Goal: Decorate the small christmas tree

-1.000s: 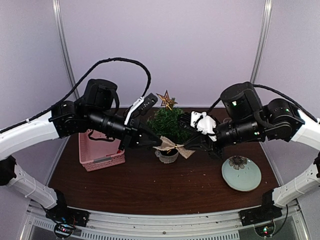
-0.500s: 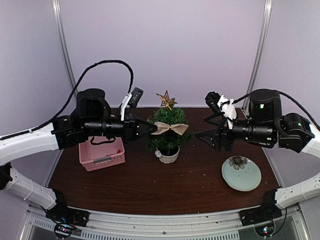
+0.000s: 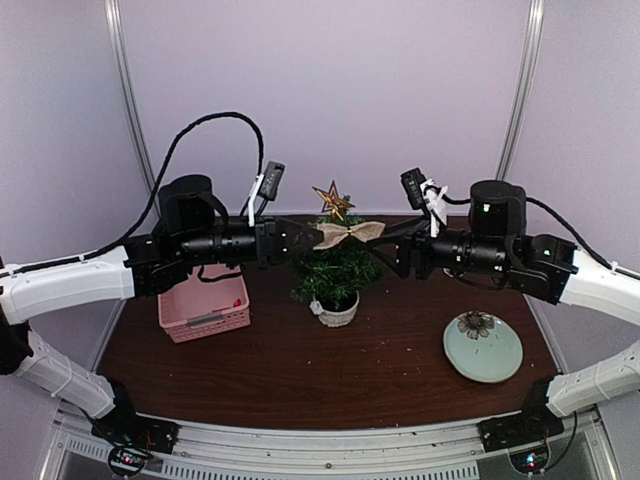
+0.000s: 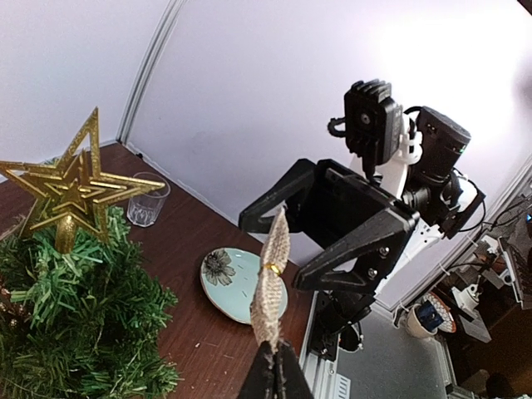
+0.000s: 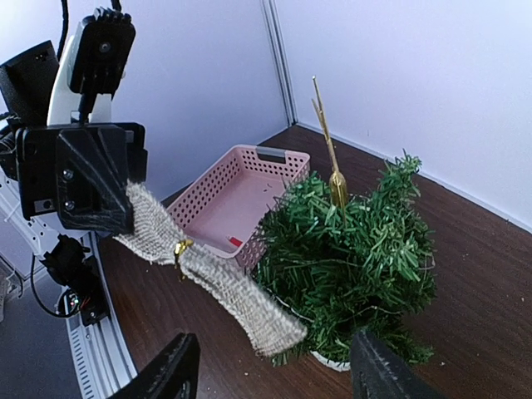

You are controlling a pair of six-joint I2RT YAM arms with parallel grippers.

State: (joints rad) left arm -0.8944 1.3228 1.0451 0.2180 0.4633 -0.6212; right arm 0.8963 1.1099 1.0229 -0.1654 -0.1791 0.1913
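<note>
Left gripper (image 3: 310, 238): clamped tight on one end of a burlap bow (image 3: 350, 232). It holds the bow in the air at the height of the tree's top, just in front of the gold star (image 3: 333, 200).
Right gripper (image 3: 392, 248): released, the jaws spread wide. It points at the free end of the bow from the other side. In the right wrist view the bow hangs above the two fingers and I see no contact with them.
Burlap bow: coarse beige cloth, with a small gold ring around the middle.
Small christmas tree (image 3: 335, 272): it stands upright in a white pot (image 3: 336, 312) on the dark table (image 3: 300, 375), in the middle, between the two grippers and a little lower than them.
Pink basket (image 3: 205, 305): on the table to the left of the tree, under the left arm.
Plate (image 3: 483, 347): pale green with a flower pattern, to the right of the tree, apart from it.
Writing: a small red piece lies in the basket, too small to read.
</note>
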